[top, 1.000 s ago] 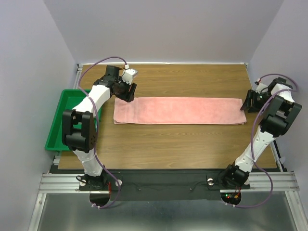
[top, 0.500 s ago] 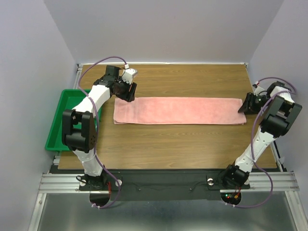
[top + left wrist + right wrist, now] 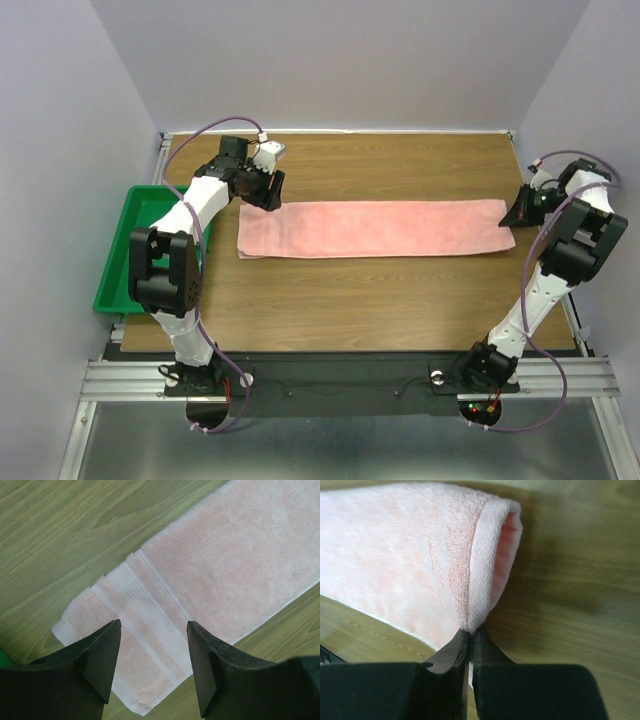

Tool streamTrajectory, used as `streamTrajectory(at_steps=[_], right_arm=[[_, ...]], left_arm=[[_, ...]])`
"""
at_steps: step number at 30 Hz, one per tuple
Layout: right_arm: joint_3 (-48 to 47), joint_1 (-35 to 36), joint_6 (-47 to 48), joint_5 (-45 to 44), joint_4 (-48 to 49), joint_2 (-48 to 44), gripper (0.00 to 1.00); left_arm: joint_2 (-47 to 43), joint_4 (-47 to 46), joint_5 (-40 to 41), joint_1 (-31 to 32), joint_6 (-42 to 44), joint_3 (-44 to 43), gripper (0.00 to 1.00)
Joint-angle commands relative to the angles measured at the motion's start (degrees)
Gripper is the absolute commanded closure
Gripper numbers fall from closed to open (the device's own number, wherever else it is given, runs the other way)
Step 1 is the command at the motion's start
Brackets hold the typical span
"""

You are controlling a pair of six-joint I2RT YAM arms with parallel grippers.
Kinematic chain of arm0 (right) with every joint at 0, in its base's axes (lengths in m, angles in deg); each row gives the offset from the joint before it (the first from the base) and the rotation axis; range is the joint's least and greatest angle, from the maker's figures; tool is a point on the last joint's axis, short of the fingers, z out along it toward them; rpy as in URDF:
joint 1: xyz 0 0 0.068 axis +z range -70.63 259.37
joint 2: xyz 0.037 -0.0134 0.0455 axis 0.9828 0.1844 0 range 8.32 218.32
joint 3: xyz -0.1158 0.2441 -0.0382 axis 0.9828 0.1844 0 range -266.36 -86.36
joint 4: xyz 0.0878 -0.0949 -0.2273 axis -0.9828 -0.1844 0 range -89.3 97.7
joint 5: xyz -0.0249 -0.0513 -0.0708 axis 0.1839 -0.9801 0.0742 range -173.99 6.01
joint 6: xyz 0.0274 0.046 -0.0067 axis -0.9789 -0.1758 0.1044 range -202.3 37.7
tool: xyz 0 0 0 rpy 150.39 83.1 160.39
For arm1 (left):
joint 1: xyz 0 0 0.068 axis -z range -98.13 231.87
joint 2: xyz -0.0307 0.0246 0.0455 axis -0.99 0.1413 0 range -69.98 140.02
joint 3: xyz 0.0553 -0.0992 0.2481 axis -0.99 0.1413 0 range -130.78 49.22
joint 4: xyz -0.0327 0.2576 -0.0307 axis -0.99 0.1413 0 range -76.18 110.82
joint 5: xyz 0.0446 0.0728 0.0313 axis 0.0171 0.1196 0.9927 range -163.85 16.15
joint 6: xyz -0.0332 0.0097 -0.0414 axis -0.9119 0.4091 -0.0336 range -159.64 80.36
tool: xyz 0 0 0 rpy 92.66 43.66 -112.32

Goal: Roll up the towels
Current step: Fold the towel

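Pink towel (image 3: 370, 228) lies flat along bench (image 3: 350, 300) middle, spanning left to right gripper. Right gripper (image 3: 468, 640) pinched tight on hem at right end, hem lifted. Left gripper (image 3: 152, 630) spread wide above left end, empty. We judge terry soft, light, limp, not slippery: take hold at end hems.

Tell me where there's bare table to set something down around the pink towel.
Bare wood lies between the pink towel and the arm bases, and behind the towel to the far edge of the table. Crowded: both towel ends, at the left gripper and right gripper.
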Motion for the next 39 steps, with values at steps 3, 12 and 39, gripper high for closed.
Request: streamTrajectory(at_steps=[3,12,39], right_arm=[[-7.8,2.7,-1.7,6.8,-6.2,-5.0,0.99],[-4.9,13.5,-6.0,10.6,-4.1,-7.6,0.99],[5.2,34.6,-16.7,8.6,11.7,-2.3,0.99]], left_arm=[[-1.9,-0.8,-1.0,-0.1,-0.4,-0.2,0.34],[-0.7,0.3,-1.5,-0.1,-1.2,-1.9,0.33],[0.7,2.5,0.1,-0.1,-2.1,-2.3,0.31]])
